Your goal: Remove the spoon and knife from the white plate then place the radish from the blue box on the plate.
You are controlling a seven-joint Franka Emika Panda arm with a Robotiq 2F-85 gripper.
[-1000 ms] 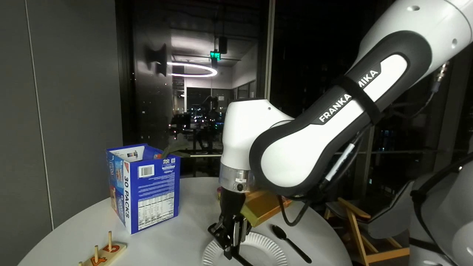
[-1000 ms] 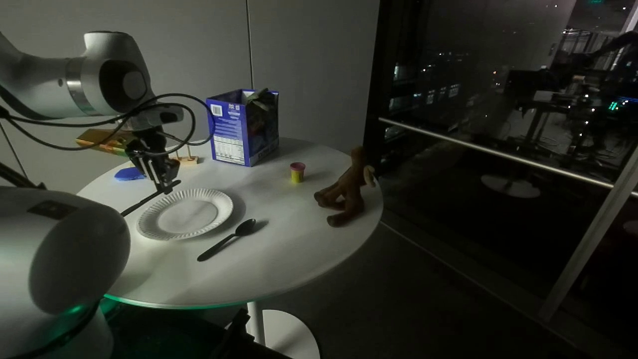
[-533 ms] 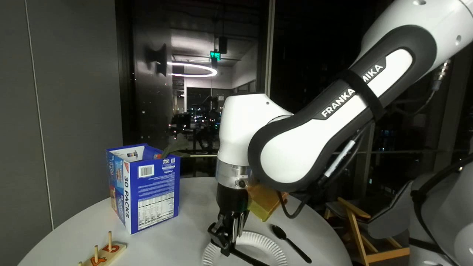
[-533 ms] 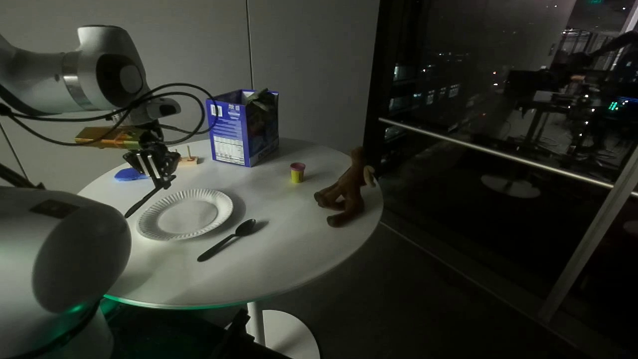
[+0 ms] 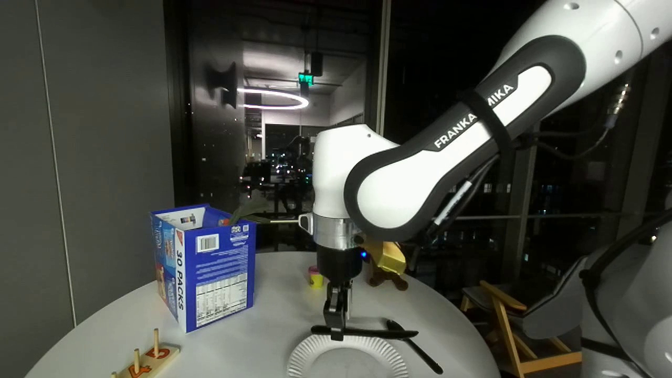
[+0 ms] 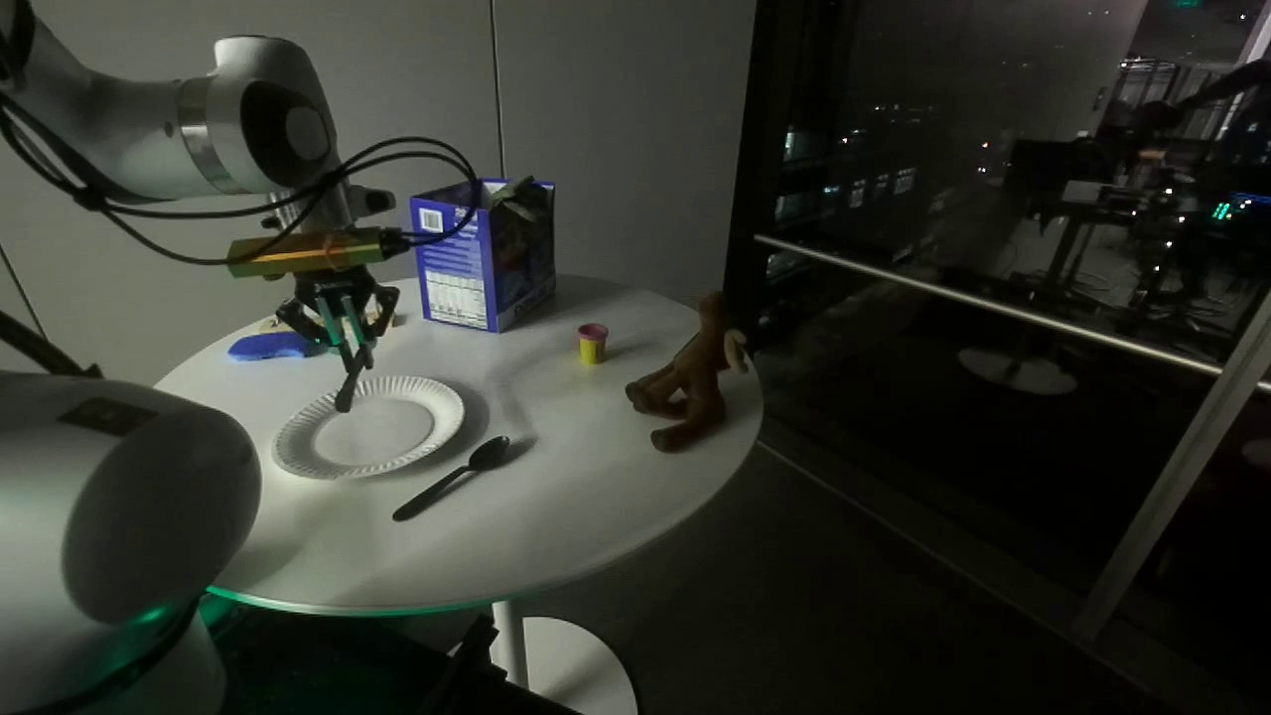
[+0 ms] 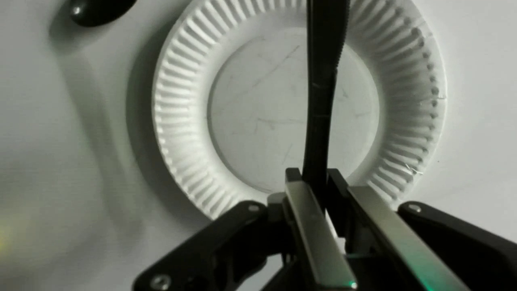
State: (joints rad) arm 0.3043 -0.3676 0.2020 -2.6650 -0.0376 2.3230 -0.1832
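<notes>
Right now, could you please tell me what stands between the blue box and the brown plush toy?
In an exterior view, a pink-lidded yellow tub stands between the blue box and the brown plush toy.

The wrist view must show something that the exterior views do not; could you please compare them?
Only the wrist view: fine lines on the white plate and dark dots on its rim. Only the exterior views: the blue box, brown toy and handle of the spoon. All share: the gripper holding the knife above the plate, and the spoon's bowl, cropped in the wrist view.
</notes>
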